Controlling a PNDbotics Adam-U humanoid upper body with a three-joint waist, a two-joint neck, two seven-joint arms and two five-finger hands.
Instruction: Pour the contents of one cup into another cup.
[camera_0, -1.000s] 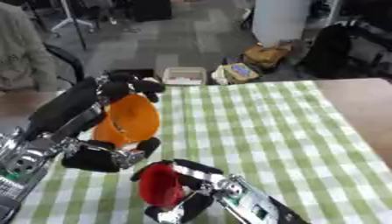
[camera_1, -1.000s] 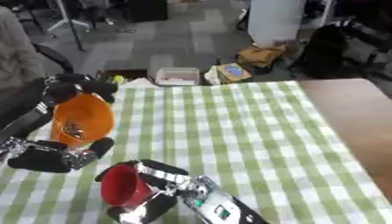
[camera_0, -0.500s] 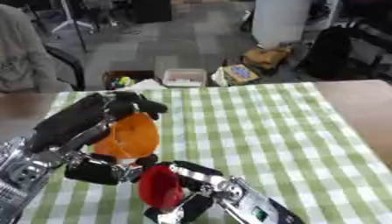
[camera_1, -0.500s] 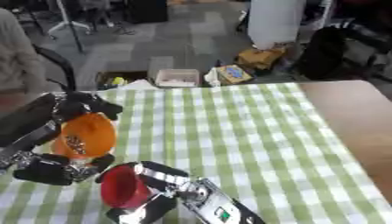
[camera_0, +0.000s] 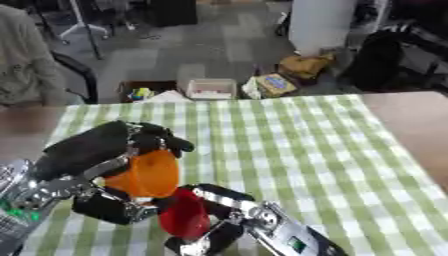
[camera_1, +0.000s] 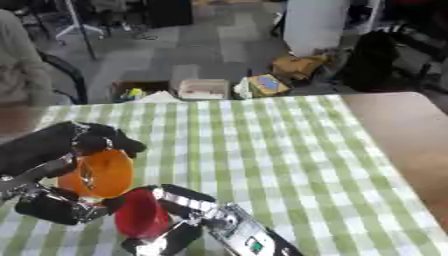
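Gripping orange cup (camera_0: 146, 173), fingers (camera_0: 162, 142) curled

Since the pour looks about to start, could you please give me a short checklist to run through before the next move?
1. Left hand holds the orange cup, fingers curled round it: ok.
2. Right hand holds the red cup, fingers round it: ok.
3. Orange cup sits above and right beside the red cup's rim: ok.
4. Orange cup's mouth is tipped toward the red cup: cannot tell, its opening does not show clearly.
5. Something is inside the orange cup to pour: cannot tell.
6. Both cups are over the checked tablecloth, well in from its edges, so a spill would stay on it: ok.
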